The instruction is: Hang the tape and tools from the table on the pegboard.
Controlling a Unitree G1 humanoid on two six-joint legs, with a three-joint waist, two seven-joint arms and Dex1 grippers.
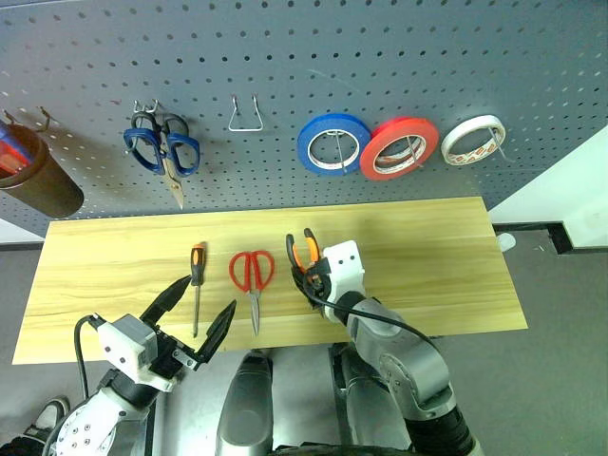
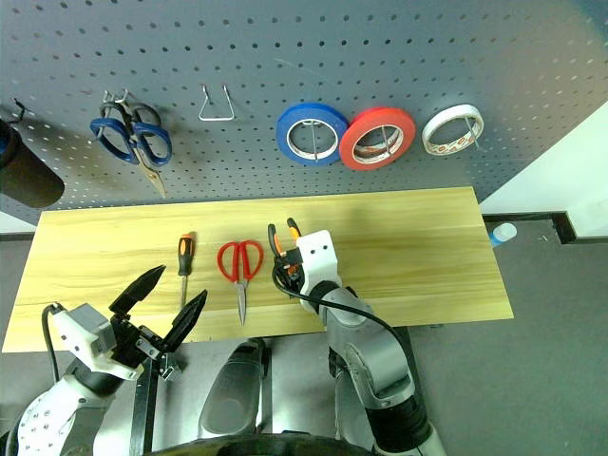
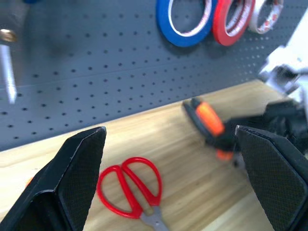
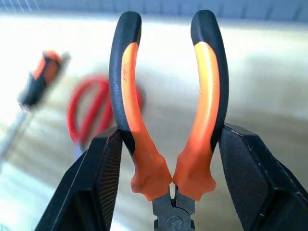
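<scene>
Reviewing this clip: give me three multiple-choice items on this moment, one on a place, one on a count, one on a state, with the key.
1. Where does the red tape hang on the pegboard?
A. Between the blue roll and the white roll
B. Left of the blue-handled scissors
C. On the empty wire hook

2. How many tools lie flat on the table?
A. One
B. Two
C. Four

3. What is the right gripper doing?
A. Hanging open and empty
B. Gripping the pliers
C. Gripping the screwdriver

Key: 1 A, it hangs between the two rolls. 2 B, only the screwdriver and red scissors lie there. 3 B, the fingers press the orange handles.
</scene>
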